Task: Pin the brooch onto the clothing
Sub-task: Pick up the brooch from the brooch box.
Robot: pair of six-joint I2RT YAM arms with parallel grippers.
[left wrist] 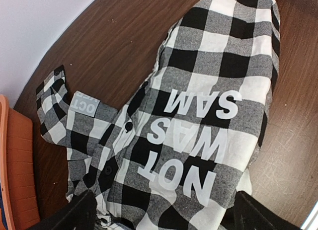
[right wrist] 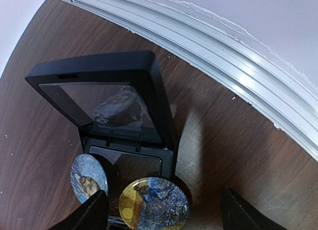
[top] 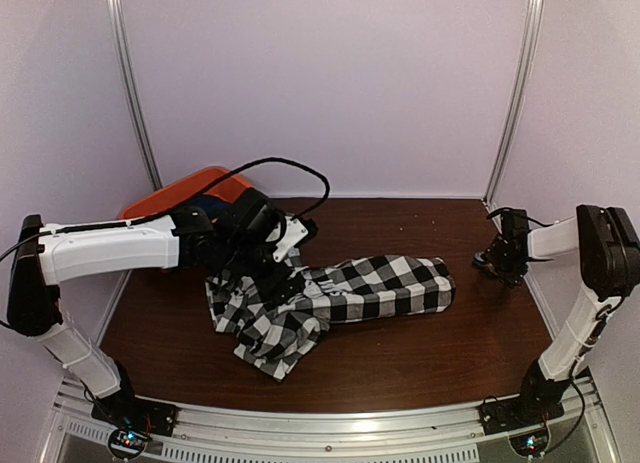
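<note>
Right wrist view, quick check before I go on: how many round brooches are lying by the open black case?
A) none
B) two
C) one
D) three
B: a blue brooch and a yellow-and-blue brooch show side by side at the base of the black case, no third.

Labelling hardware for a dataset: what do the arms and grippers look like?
The left arm and right arm have white boxy links with black joints. The left gripper and right gripper are black. A black cable loops above the left arm.
</note>
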